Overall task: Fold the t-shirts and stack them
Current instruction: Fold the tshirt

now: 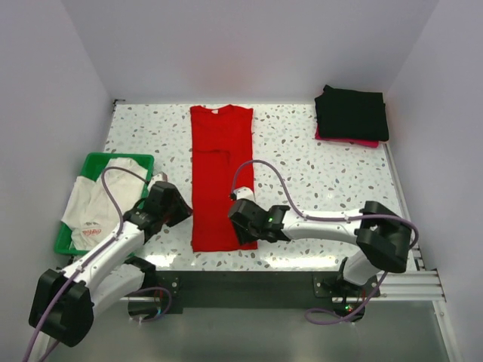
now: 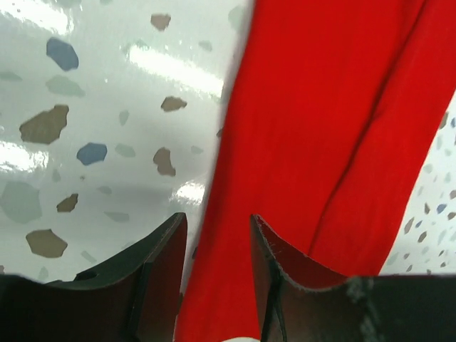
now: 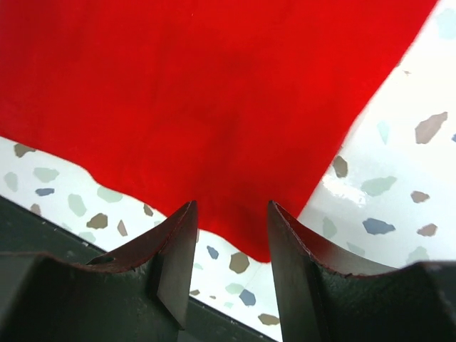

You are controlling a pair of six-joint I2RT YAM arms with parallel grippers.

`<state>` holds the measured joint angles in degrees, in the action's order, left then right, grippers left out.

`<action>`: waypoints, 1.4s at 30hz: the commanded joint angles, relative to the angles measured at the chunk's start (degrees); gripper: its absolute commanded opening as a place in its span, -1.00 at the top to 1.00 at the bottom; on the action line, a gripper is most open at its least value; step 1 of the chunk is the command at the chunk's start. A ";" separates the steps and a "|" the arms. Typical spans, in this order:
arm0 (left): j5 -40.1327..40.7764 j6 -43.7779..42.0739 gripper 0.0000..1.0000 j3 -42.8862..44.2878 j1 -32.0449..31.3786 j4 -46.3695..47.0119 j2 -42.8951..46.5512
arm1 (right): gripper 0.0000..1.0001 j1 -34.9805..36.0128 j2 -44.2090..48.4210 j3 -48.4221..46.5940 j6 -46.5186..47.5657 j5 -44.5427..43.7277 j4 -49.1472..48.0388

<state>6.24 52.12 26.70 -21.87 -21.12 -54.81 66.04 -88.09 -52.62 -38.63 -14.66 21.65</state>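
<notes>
A white speckled table (image 1: 302,158) fills the view from above, closed in by pale walls on three sides. One red t-shirt (image 1: 219,166) lies flat at centre frame as a long narrow strip, its near hem close to the table's front edge. One white t-shirt (image 1: 94,207) sits crumpled in a single green basket (image 1: 94,160) at the left. One stack of folded shirts (image 1: 351,113), black on top of red, rests at upper right; their number cannot be counted. Two arms reach in from the bottom. The left gripper (image 2: 217,221) is partly open over the red shirt's left edge; the right gripper (image 3: 231,206) is likewise released over its near right corner. Bare table lies between the strip and the stack.
</notes>
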 commanded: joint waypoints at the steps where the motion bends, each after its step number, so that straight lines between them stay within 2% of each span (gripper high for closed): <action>1: 0.53 1.23 0.10 -1.03 -1.77 -4.09 1.63 | 0.06 1.37 -4.00 -3.54 0.84 -3.27 -0.38; 8: 0.00 1.76 0.10 -2.53 -5.90 -3.05 0.41 | 0.06 2.25 -3.67 -1.08 -1.27 -4.77 -0.20; 14: 0.44 1.06 0.19 -1.39 -9.41 -1.99 -2.67 | 0.06 2.86 -4.28 -1.08 -1.71 -5.65 0.67; 26: 5.97 1.58 0.30 2.74 -17.42 -4.63 -9.00 | 0.13 3.22 -3.93 2.61 -3.03 -5.56 -0.03; 29: 6.33 1.50 0.43 3.10 -18.21 -4.80 -11.89 | 0.22 3.22 -3.49 2.87 -2.94 -5.56 -0.20; 31: 6.33 1.50 0.58 3.36 -18.47 -4.98 -12.78 | 0.28 3.22 -3.22 3.14 -3.12 -5.65 -0.38; 35: 5.72 1.32 0.85 3.80 -18.39 -5.86 -14.36 | 0.53 3.22 -2.35 3.40 -3.20 -6.09 0.23; 36: 5.45 1.32 1.00 3.89 -18.39 -6.03 -14.54 | 0.57 3.22 -1.82 3.49 -3.20 -6.17 0.41; 38: 5.19 1.49 1.00 4.41 -18.47 -7.00 -14.71 | 0.65 3.22 -1.12 3.66 -3.29 -6.88 1.37; 42: 5.18 2.11 1.00 5.20 -18.39 -9.10 -13.67 | 0.66 3.22 1.60 4.54 -3.99 -8.02 2.87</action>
<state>10.90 53.17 30.26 -39.92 -26.65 -68.93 68.99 -89.89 -48.95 -41.19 -19.29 22.90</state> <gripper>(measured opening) 0.020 0.174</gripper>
